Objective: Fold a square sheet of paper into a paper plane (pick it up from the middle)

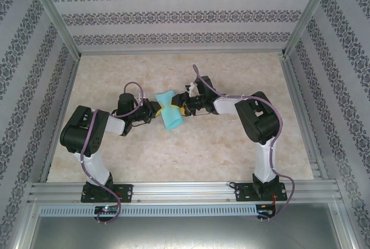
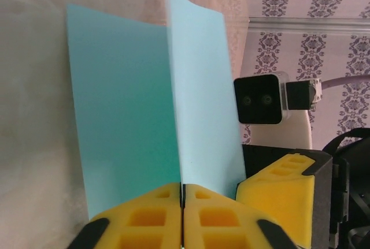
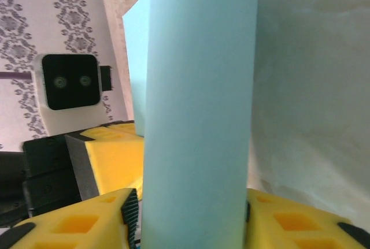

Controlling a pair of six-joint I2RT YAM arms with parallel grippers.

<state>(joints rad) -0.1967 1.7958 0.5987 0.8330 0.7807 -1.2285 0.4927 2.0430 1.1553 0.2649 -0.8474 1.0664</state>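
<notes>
Top external: thin teal square sheet of paper (image 1: 169,110), bent, mid beige marbled table (image 1: 231,145), between my grippers.
Left wrist: my left gripper (image 2: 182,190) pressed together, pinching the paper's crease.
Right wrist: my right gripper (image 3: 191,203) fingers flank the paper; cannot tell if squeezing.

Left end effector (image 1: 155,109) is pinched closed, while the right end effector (image 1: 182,109), facing it closely, stands parted.

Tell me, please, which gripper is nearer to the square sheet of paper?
Left, barely: the left gripper pinches the square sheet of paper at its crease, jaws shut. The right gripper straddles it from the opposite side, jaws apart.
</notes>
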